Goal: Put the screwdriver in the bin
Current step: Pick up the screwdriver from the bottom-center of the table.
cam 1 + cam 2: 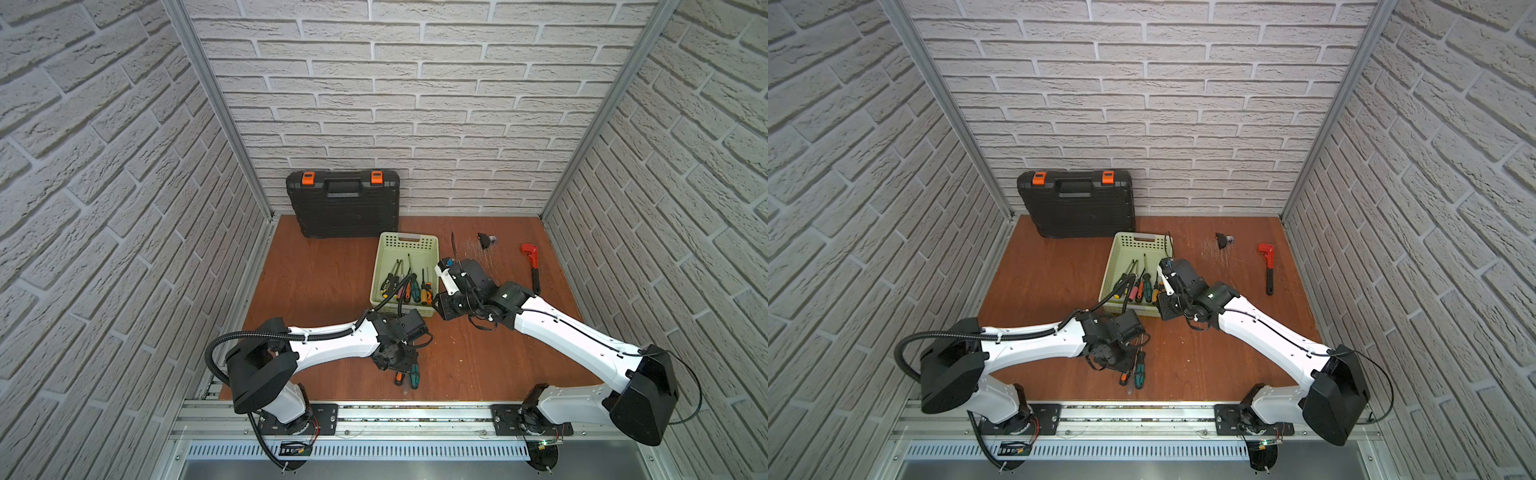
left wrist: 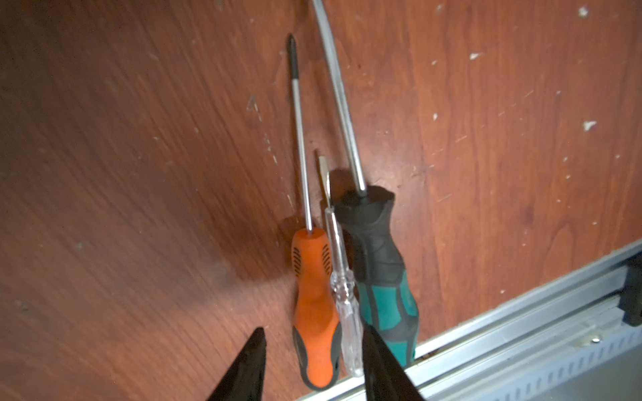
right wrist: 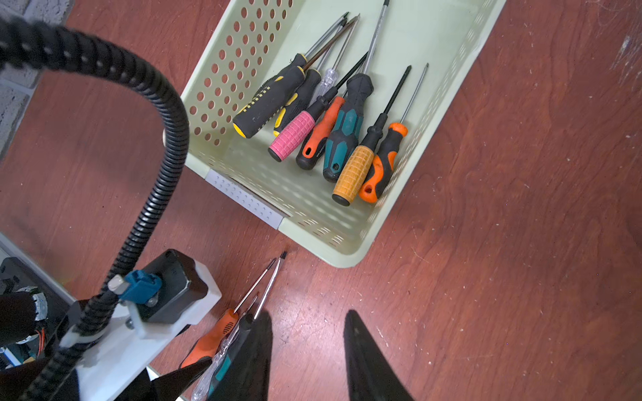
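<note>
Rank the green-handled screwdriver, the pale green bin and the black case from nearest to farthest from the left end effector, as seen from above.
In a top view:
1. The green-handled screwdriver, at the front, right beside the left end effector.
2. The bin, farther back, around the middle.
3. The black case, at the very back.

toolcase: black, orange latches, at back wall | red wrench: lying flat | small black part: near wrench
</note>
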Robot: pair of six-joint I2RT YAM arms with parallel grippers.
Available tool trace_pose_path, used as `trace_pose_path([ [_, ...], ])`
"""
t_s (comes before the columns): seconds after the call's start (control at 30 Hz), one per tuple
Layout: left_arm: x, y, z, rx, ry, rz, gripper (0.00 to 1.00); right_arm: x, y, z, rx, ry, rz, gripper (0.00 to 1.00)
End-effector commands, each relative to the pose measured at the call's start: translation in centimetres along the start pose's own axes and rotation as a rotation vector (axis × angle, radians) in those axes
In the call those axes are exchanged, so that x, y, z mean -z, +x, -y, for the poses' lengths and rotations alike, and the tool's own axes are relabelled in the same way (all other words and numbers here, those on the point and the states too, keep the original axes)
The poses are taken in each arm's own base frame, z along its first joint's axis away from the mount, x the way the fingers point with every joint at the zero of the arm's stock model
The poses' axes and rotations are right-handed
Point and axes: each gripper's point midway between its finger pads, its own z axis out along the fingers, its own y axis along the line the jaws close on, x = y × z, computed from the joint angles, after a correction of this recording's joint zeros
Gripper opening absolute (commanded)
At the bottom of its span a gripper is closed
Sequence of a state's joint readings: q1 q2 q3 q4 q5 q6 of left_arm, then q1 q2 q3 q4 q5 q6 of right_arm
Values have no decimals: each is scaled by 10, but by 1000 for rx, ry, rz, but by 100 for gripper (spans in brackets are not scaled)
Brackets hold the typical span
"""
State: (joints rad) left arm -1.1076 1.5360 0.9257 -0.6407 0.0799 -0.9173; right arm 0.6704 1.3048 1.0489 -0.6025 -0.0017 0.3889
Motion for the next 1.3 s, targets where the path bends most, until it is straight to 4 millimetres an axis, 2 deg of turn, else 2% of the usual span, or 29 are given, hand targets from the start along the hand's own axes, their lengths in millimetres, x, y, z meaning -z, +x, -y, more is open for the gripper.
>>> trace_pose_path([
  [0.0,-6,-1,2,3,6,11,46,5,-11,-6,-15,-34,51,37],
  [0.53,-25,11,-17,38,-42,-15,45,-1,-8,-10,-31,-48,41,35],
  [0.77,-33,16,-28,58,-74,-21,41,-4,-3,-9,-49,-49,36,35],
  [0.9,-37,17,-28,54,-77,-35,35,-2,-4,-9,-49,-48,40,35],
  [1.03,-38,24,-30,78,-76,-53,16,1,-4,-6,-48,-34,49,35],
  [1.07,-36,26,-30,86,-75,-51,15,1,-4,-5,-48,-32,52,35],
  [1.17,-26,25,-32,103,-72,-22,13,1,-4,-6,-47,-38,55,35],
  [1.27,-7,21,-36,109,-84,19,10,1,-6,-6,-43,-31,57,35],
])
